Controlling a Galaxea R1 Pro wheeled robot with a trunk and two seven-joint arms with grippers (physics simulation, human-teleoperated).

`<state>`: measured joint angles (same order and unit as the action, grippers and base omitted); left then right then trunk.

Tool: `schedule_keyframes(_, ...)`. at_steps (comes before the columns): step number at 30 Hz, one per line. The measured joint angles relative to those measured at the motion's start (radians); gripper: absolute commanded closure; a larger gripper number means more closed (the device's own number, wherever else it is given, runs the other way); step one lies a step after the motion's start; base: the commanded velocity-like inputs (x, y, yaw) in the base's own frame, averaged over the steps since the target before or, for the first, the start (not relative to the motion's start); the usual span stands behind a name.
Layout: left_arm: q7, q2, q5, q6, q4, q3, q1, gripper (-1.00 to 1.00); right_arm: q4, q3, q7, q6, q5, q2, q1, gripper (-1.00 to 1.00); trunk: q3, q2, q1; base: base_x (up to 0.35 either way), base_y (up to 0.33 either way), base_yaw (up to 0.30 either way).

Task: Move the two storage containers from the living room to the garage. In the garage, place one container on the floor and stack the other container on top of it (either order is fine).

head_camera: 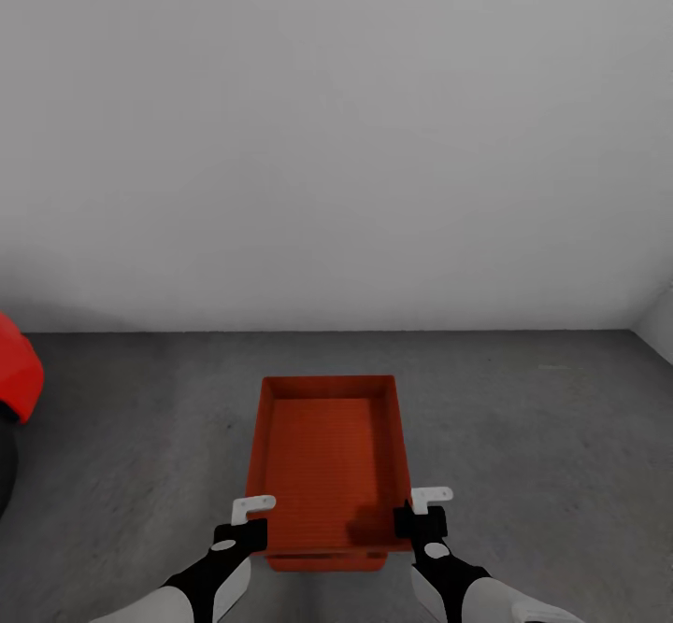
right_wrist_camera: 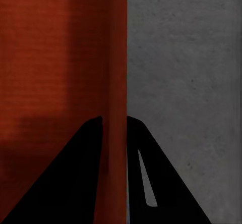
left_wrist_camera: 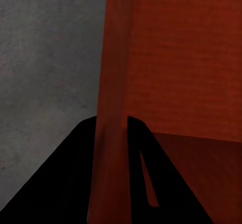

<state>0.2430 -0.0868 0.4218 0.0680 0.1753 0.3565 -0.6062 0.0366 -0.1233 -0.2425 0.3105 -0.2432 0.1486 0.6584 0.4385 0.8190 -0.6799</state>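
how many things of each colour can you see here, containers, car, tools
red-orange storage container: 1 for certain; a lip below its near wall may be a second one underneath, cannot tell
red car: 1, partly seen at the edge
black tools: 2, left tool and right tool, each clamped on a side wall
total: 4

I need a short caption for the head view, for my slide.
Both grippers, left and right, clamp a container's side walls above the grey floor.

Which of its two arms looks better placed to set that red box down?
Neither alone, probably: the left gripper clamps the storage container's left wall, the right gripper its right wall, jaws astride each, so lowering it to the floor needs both.
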Motion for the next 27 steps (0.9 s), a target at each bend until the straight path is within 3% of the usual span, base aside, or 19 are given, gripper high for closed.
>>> schedule_keyframes(27,-0.001,0.001,0.0,0.0,0.001,0.0,0.0,1.0,0.0,0.001,-0.002,0.0,0.0,0.001,0.0,1.0,0.0,0.0,0.0,0.025,-0.001,0.0)
